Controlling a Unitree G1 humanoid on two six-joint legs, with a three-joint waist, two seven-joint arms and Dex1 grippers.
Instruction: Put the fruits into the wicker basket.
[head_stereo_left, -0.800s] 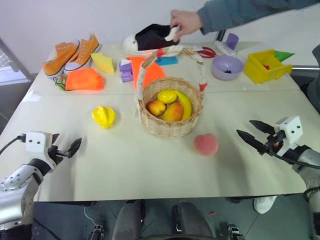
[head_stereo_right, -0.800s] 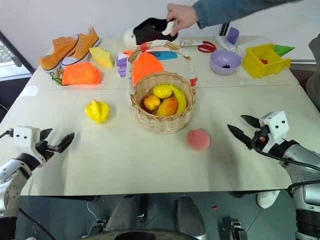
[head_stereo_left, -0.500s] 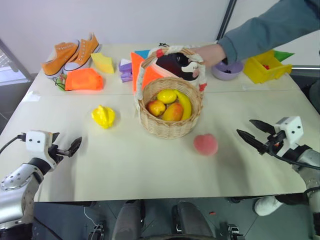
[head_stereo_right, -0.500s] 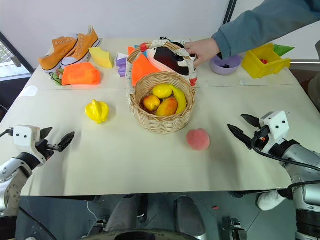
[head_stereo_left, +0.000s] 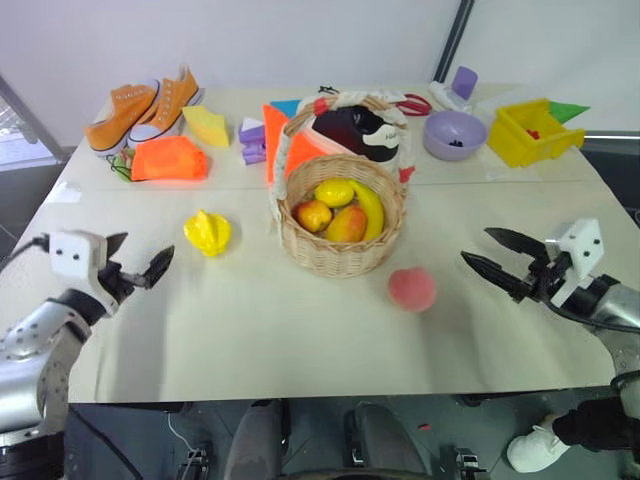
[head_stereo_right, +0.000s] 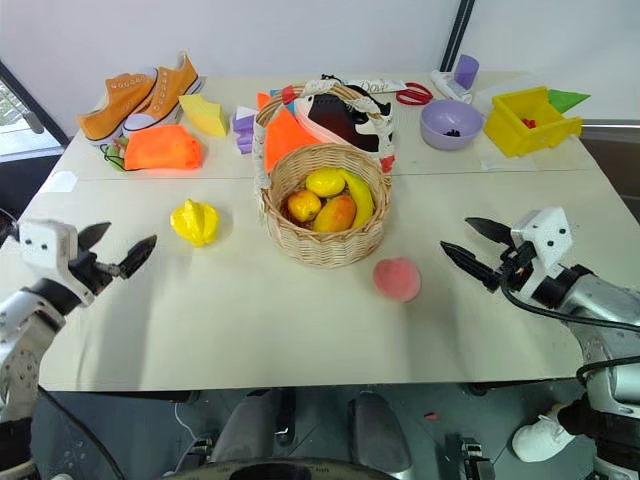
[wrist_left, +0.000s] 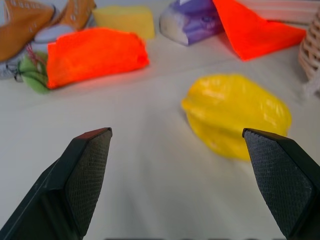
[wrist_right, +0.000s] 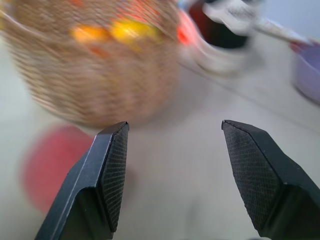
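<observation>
The starfruit (head_stereo_left: 208, 232) and the peach (head_stereo_left: 411, 289) lie on the table (head_stereo_left: 300, 330) either side of the wicker basket (head_stereo_left: 340, 250). The left gripper (head_stereo_left: 140, 264) and right gripper (head_stereo_left: 490, 258) hover with fingers spread, empty.

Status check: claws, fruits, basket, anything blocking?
Left claw and right claw open, empty. Starfruit and peach loose on the table, outside the wicker basket. Black shoe sits behind the basket; approach paths look clear.
</observation>
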